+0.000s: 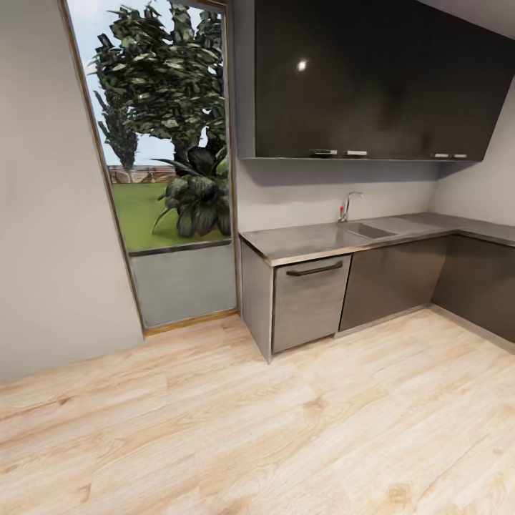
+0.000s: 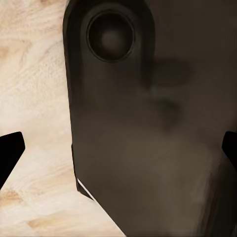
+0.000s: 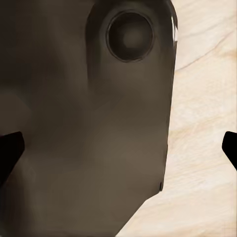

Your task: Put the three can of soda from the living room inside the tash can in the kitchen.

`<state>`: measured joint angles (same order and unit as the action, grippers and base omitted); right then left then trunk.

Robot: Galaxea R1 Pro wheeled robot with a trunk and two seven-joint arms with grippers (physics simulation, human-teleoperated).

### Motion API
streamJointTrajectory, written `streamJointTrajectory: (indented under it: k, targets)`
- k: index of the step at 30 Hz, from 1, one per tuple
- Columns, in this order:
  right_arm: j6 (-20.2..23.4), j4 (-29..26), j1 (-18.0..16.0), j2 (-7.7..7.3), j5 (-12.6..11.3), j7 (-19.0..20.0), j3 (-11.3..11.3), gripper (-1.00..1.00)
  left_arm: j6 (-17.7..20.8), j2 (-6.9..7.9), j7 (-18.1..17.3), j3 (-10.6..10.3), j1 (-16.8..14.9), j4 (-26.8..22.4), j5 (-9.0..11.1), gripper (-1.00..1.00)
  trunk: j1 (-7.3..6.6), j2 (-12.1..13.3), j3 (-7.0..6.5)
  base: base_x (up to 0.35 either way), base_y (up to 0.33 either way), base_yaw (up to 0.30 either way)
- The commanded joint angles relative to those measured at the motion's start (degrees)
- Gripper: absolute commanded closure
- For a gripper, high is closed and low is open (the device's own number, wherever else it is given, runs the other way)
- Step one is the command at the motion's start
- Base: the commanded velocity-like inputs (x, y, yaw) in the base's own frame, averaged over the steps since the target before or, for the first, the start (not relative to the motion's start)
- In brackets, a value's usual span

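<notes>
Robot in transit across the kitchen's wooden floor (image 1: 286, 443), facing the sink (image 1: 368, 230) on the grey desk (image 1: 300, 243); left pincer (image 2: 118, 153) and right pincer (image 3: 118, 153) hang spread wide and empty above its dark base (image 2: 148, 148), seemingly tucked for travel

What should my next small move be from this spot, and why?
Probably turn the base slowly to look around the kitchen for the bin. The head view takes in a window, the counter with its sink and bare wood floor. Both wrist views look down past the robot's own dark body at floor, with each pincer's tips wide apart, nothing between them.
</notes>
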<state>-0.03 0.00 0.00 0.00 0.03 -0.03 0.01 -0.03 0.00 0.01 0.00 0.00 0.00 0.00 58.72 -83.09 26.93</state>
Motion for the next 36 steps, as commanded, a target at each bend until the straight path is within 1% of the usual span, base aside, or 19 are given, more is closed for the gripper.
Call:
streamJointTrajectory:
  k: [1,4,25,26,31,35,36]
  targets:
    - [-0.3,-0.3,0.0,-0.33,0.3,-0.3,0.2,-1.00,-0.3,0.26,0.1,0.1,-0.3,-0.3,0.0,-1.00,0.00,0.0,0.00,0.000,0.000,0.000]
    - [-0.8,-0.3,0.0,-0.53,1.0,-0.8,0.2,-1.00,-0.3,0.26,0.1,0.0,-0.3,-0.3,0.0,-1.00,0.00,0.0,0.00,0.000,0.000,0.000]
    - [-0.8,-0.3,0.0,-0.53,1.0,-0.8,0.2,-1.00,-0.3,0.26,0.1,0.0,-0.3,-0.3,0.0,-1.00,0.00,0.0,0.00,0.000,0.000,0.000]
    - [-0.9,-0.6,-0.1,-0.61,1.1,-0.8,0.5,-1.00,-0.7,0.26,0.1,0.0,-0.2,-0.6,0.0,-1.00,0.00,0.0,0.00,0.000,0.000,0.000]
    - [-2.5,-2.2,-0.5,-2.02,1.3,0.9,2.1,-1.00,-2.3,0.44,-0.1,-0.3,0.1,-2.2,-0.1,-1.00,0.00,0.0,0.00,0.000,0.000,0.000]
    - [-3.8,-3.5,-0.5,-3.02,1.1,2.1,3.4,-1.00,-2.2,0.52,-0.2,-0.5,0.7,-3.5,-0.3,-1.00,0.00,0.0,0.00,0.000,0.000,0.000]
    - [-9.2,-35.3,-0.5,-3.20,1.0,8.4,8.5,-1.00,-2.1,0.55,-0.2,-0.5,0.9,-55.2,-0.3,-1.00,0.00,0.0,0.00,0.000,0.000,0.000]
